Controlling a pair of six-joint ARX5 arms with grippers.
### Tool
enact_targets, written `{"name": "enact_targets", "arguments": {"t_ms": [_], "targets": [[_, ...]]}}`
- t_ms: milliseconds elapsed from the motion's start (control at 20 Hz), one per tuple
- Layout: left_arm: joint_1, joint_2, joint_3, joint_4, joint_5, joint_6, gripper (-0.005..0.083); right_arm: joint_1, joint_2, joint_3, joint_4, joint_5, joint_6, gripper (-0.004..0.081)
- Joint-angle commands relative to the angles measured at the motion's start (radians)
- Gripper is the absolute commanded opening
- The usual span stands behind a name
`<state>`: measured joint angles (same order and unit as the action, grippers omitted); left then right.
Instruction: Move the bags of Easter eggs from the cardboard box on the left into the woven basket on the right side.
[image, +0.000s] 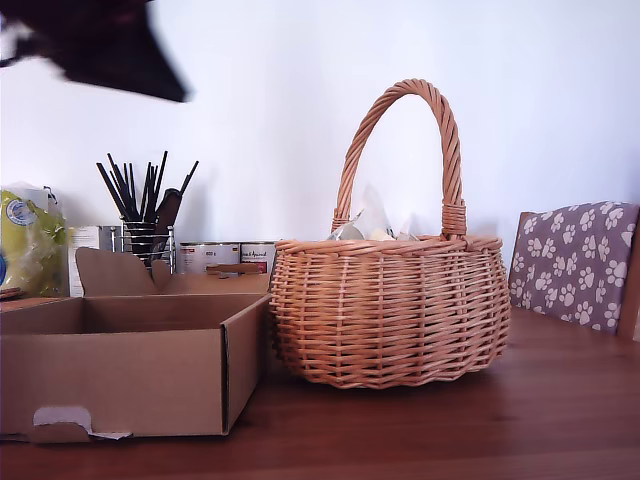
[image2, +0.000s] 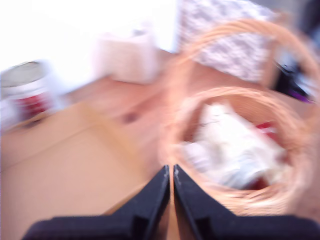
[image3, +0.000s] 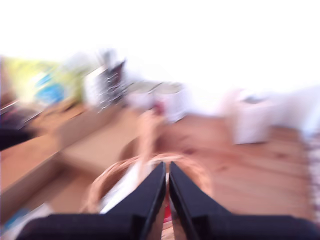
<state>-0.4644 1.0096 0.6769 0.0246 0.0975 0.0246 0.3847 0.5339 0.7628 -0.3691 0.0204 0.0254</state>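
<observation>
My first gripper (image2: 170, 172) is clenched on nothing, jaws together (blurred). Beyond it lie the pale bags of Easter eggs (image2: 230, 147) inside the woven basket (image: 390, 310). My second gripper (image3: 167, 170) is likewise closed above the basket. The cardboard box (image: 130, 365) stands at the exterior view's left.

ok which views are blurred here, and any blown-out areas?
Exterior view: woven basket and cardboard box sharp; only a dark arm part at its top left smears. First wrist view: heavy motion blur, background blown out. Second wrist view: same blur, upper half white.
</observation>
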Motion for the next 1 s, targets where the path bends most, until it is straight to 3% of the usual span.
{"name": "enact_targets", "arguments": {"t_ms": [0, 150, 350, 600, 950], "targets": [[0.06, -0.061, -0.074, 0.023, -0.006, -0.023, -0.0019, -0.002, -0.015, -0.066, 0.051, 0.083, 0.007, -0.0013], [0.183, -0.23, -0.188, 0.06, -0.006, -0.037, -0.0019, -0.002, -0.074, -0.149, 0.113, 0.129, 0.001, -0.0013], [0.276, -0.461, -0.293, 0.032, -0.005, -0.074, -0.0019, -0.002, -0.193, -0.272, 0.125, 0.143, 0.0, -0.0013], [0.28, -0.643, -0.298, -0.091, 0.003, -0.093, -0.0019, 0.002, -0.325, -0.308, 0.135, 0.105, -0.022, -0.0013], [0.28, -0.669, -0.298, -0.208, 0.002, -0.103, -0.0019, 0.001, -0.314, -0.308, 0.018, 0.12, -0.023, -0.0013]]}}
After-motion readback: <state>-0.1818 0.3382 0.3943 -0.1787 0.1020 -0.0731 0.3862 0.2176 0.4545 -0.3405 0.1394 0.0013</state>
